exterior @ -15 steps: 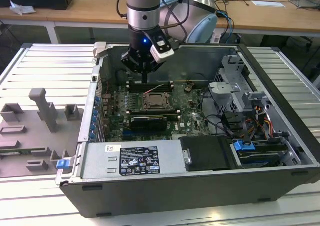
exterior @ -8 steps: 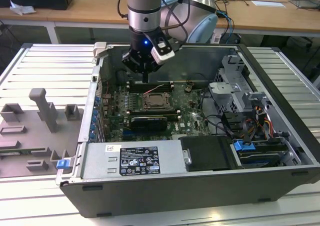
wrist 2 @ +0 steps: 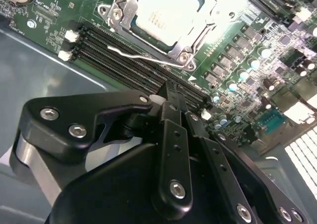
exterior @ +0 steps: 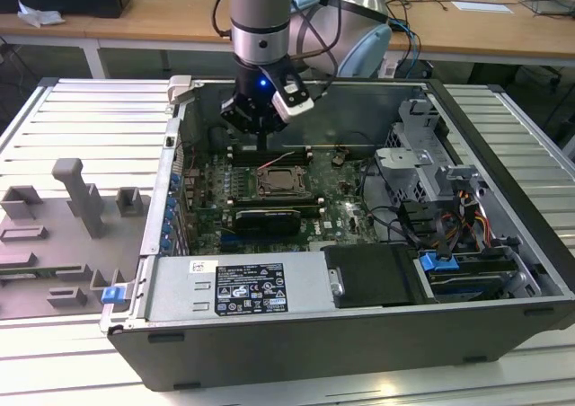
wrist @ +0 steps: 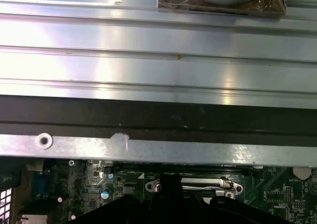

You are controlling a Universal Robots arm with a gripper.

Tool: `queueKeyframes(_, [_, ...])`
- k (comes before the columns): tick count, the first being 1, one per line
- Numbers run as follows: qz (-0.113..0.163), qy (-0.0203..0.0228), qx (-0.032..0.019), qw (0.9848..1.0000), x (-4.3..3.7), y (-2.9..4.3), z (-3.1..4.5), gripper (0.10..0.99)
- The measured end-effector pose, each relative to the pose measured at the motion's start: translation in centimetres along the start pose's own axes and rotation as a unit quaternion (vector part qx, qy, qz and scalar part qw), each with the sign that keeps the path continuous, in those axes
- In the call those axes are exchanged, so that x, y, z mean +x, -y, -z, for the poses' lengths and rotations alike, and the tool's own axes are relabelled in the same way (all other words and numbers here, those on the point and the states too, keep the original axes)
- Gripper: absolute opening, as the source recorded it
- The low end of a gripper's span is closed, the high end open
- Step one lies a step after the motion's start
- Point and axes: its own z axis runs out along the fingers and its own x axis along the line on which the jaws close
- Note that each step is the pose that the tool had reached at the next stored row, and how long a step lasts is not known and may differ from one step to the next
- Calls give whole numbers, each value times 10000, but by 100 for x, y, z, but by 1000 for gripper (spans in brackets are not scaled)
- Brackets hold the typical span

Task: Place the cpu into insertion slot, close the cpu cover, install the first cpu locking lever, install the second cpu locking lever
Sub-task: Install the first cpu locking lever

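In the exterior view, the black robot gripper (exterior: 261, 135) hangs in the upper middle of the frame, inside the open dark grey computer case (exterior: 503, 154), just above the far edge of the green motherboard (exterior: 337, 190). Below it, toward the frame's centre, sits the square dark insertion slot with a grey metal rim (exterior: 280, 183), near but apart from the fingertips.

In the second wrist view, the gripper's black fingers (wrist 2: 173, 135) rise from the lower half of the frame and appear pressed together, with nothing seen between them. Their tips stand over the long narrow black memory slots (wrist 2: 124, 53). Beyond those slots, at the top centre of the frame, the small flat square cpu with a pale silver-grey metal top (wrist 2: 166, 13) lies seated in the socket. The thin silvery metal cpu cover frame (wrist 2: 198, 33) lies flat around the chip. A thin silver wire locking lever (wrist 2: 143, 58) runs along the socket's near edge, between the socket and the memory slots.

In the first wrist view, the ribbed silver metal table (wrist: 148, 40) spans the upper half, with the case's rim (wrist: 148, 149) beneath it.
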Motion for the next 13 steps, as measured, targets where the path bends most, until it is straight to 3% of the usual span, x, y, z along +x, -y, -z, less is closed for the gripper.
queueKeyframes(3, [60, -3, -2, 10000, -18, 6, -68, 106])
queueKeyframes(6, [69, -2, -4, 10000, -91, 7, -110, 106])
queueKeyframes(10, [68, 3, -56, 10000, -106, 9, -123, 106])
queueKeyframes(13, [68, 14, -62, 10000, -116, 10, -136, 106])
